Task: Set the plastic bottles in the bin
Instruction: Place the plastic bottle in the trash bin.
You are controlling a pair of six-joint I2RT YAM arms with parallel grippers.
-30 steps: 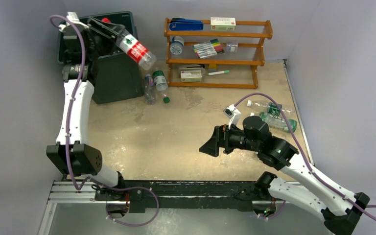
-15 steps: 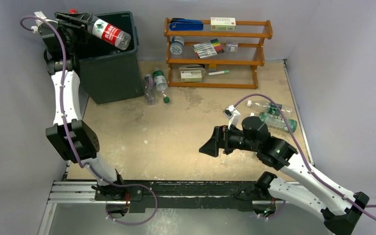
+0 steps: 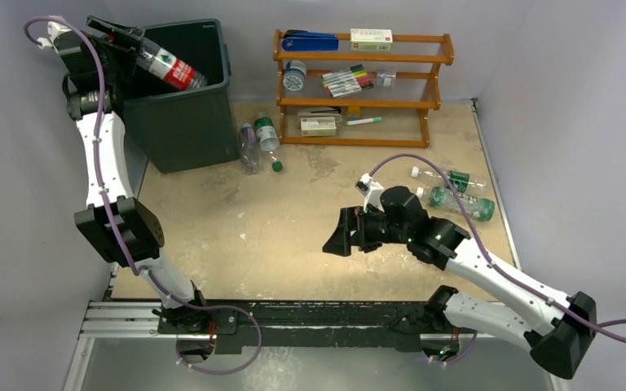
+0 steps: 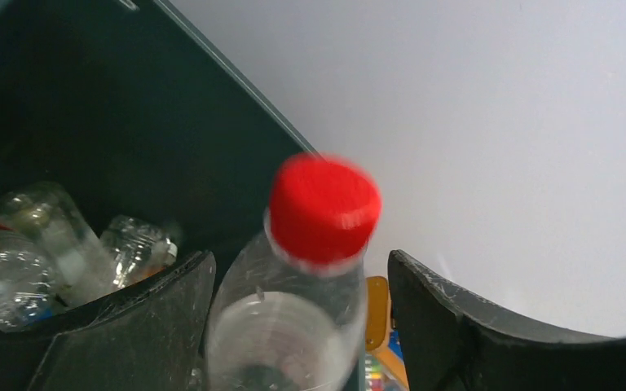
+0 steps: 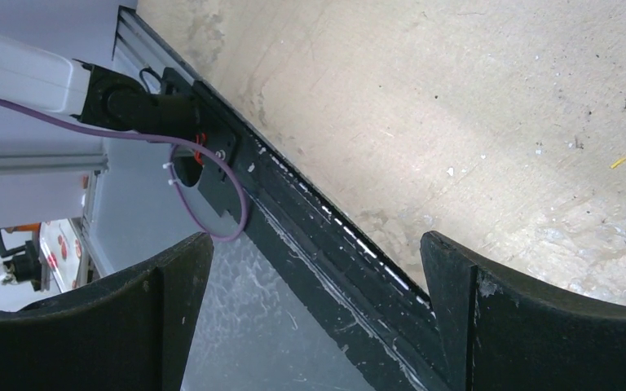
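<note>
Jaws of the left gripper [image 3: 130, 50] stand either side of a red-capped bottle [image 4: 293, 326]. Its red label carries white print, unreadable. A gap shows at both fingers, as the jaws are opening to release it. This bottle is tilted over the open bin [image 3: 183, 130]; other clear bottles [image 4: 41, 252] lie inside, below the jaws. Jaws of the right gripper [image 5: 316, 238] are spread wide and empty above the counter [image 5: 456, 98]. Two green-labelled bottles [image 3: 456, 202] lie behind those jaws; two further bottles [image 3: 266, 133] lie beside the bin.
</note>
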